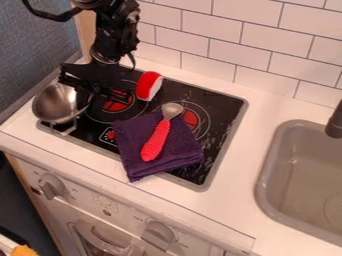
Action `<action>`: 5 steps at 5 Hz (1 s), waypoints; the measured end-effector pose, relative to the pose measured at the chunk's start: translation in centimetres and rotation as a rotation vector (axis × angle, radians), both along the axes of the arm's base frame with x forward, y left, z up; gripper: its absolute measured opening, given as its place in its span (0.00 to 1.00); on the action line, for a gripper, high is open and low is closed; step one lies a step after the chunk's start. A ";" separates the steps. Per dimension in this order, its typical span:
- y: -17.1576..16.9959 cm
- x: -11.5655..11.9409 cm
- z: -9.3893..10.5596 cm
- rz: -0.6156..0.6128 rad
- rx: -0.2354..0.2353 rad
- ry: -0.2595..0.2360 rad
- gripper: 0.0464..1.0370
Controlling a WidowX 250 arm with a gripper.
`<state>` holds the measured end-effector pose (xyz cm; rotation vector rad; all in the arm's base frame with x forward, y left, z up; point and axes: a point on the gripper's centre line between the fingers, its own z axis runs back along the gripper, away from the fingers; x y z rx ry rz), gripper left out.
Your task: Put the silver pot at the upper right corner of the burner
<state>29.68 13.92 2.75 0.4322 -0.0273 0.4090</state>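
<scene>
The pot, at the stove's left edge, looks light, stiff, slippery; best pinched by its rim. I can't tell the gripper's opening or hold.

No wording is coming through legibly; tiny marks are sitting by the knobs on the oven front, a faint emblem between them; a red symbol is marking the cooktop.

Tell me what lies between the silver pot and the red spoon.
In the camera view, black stovetop, then the left part of the purple cloth.
</scene>
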 end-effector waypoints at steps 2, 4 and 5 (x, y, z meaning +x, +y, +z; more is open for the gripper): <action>-0.1 0.0 0.2 0.002 -0.006 0.013 0.03; 0.2 0.1 1.8 0.028 0.013 0.012 0.03; -1.1 1.4 3.8 -0.018 0.048 -0.036 0.03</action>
